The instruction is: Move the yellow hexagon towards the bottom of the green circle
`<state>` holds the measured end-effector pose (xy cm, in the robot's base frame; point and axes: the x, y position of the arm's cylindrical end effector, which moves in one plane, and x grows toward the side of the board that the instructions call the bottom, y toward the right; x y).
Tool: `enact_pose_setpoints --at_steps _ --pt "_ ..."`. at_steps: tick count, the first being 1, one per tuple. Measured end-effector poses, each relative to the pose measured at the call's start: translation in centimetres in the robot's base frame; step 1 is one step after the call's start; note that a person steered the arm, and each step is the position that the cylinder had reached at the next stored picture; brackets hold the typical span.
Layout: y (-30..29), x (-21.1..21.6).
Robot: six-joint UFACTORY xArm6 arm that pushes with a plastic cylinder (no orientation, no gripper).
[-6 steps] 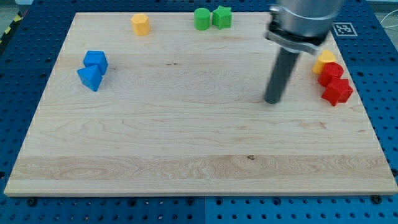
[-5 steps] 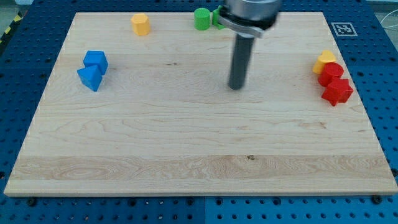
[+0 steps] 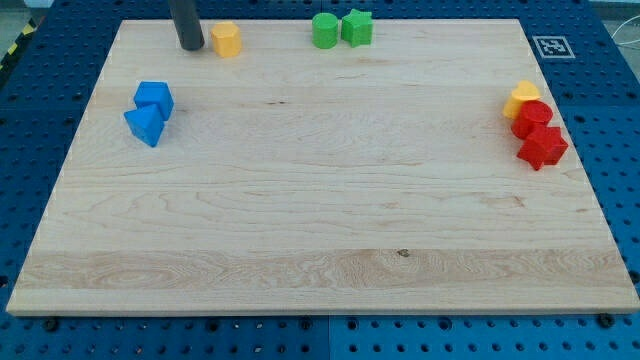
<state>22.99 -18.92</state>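
The yellow hexagon (image 3: 227, 39) sits near the view's top, left of centre. The green circle (image 3: 324, 30) stands farther right along the top edge, touching a green star-like block (image 3: 357, 27) on its right. My tip (image 3: 190, 46) rests on the board just left of the yellow hexagon, a small gap away from it. The rod rises out of the view's top.
Two blue blocks (image 3: 149, 110) sit together at the view's left. At the view's right edge a yellow block (image 3: 520, 98) touches two red blocks (image 3: 538, 133) below it. The wooden board (image 3: 320, 230) lies on a blue perforated table.
My tip has swept from the right half of the board leftward and toward the view's top, ending just left of the yellow hexagon. No block has moved.
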Motion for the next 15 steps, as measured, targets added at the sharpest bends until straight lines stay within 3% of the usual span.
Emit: enact_pose_setpoints --at_steps 1,3,6,15 --pt "0.2 -2.1" --pt "0.4 2.6" --pt "0.4 -2.8" --pt "4.3 0.8"
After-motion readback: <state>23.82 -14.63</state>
